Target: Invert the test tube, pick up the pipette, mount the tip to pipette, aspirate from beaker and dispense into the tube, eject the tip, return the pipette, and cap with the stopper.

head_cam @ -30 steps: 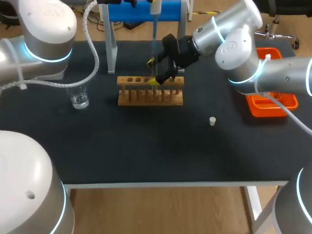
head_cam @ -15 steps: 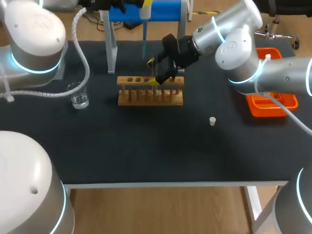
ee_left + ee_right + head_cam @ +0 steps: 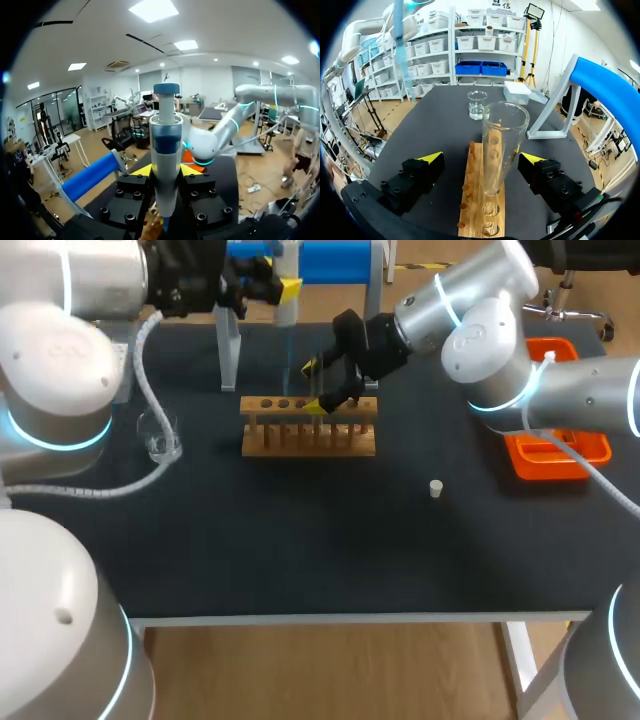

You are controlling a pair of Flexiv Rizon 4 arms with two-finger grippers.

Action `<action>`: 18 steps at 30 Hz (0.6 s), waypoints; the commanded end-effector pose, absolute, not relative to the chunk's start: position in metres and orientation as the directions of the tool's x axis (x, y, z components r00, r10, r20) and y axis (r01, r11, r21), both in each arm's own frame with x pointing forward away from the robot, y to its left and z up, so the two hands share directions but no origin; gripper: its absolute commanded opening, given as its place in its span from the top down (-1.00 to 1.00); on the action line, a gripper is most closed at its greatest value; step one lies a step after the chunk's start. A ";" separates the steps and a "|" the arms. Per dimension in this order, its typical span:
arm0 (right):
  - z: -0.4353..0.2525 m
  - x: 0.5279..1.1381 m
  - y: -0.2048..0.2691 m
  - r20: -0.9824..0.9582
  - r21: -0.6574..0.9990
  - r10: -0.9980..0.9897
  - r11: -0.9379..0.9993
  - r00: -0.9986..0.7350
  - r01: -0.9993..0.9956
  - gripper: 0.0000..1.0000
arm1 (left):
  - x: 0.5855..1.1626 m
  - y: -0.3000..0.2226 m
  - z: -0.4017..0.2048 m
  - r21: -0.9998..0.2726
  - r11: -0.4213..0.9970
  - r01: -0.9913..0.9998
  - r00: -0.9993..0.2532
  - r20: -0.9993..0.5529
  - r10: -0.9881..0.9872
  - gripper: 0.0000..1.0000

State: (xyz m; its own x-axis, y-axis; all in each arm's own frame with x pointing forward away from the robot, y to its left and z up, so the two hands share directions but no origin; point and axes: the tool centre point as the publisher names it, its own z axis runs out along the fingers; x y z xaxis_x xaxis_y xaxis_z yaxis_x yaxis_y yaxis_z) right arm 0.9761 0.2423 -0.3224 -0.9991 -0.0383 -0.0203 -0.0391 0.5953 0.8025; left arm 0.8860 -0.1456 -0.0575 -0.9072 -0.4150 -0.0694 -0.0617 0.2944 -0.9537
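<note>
A clear test tube [image 3: 502, 145] stands mouth up in the wooden rack [image 3: 308, 430], in a hole near its middle. My right gripper [image 3: 314, 386] is open around it; in the right wrist view its fingers [image 3: 431, 159] stand well clear of the glass on both sides. My left gripper [image 3: 284, 286] is high over the table's back, shut on the blue and white pipette [image 3: 166, 145], whose tip [image 3: 285, 355] hangs behind the rack's left part. The beaker [image 3: 160, 436] of water stands left of the rack. A small white stopper [image 3: 436, 488] lies to the right.
The pipette stand, white legs [image 3: 230, 340] under a blue bar [image 3: 330, 260], is at the table's back. An orange tray [image 3: 558, 450] sits at the right edge. A white box [image 3: 517, 91] lies beyond the beaker [image 3: 476, 105].
My left arm has carried the pipette leftward, from above the rack's right part to behind its left part. The right arm and the tube have not moved.
</note>
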 end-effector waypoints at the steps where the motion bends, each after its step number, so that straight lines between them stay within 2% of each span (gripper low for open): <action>1: -0.322 0.977 0.242 -0.019 0.801 -0.040 0.597 -0.999 -0.039 -1.00 | 0.869 -0.146 -0.073 -0.962 0.269 -0.047 -0.908 -0.071 -0.412 1.00; 18: -0.322 0.977 0.242 -0.019 0.801 -0.040 0.597 -0.999 -0.039 -1.00 | 0.824 -0.167 -0.124 -0.971 0.233 -0.054 -0.947 -0.024 -0.321 1.00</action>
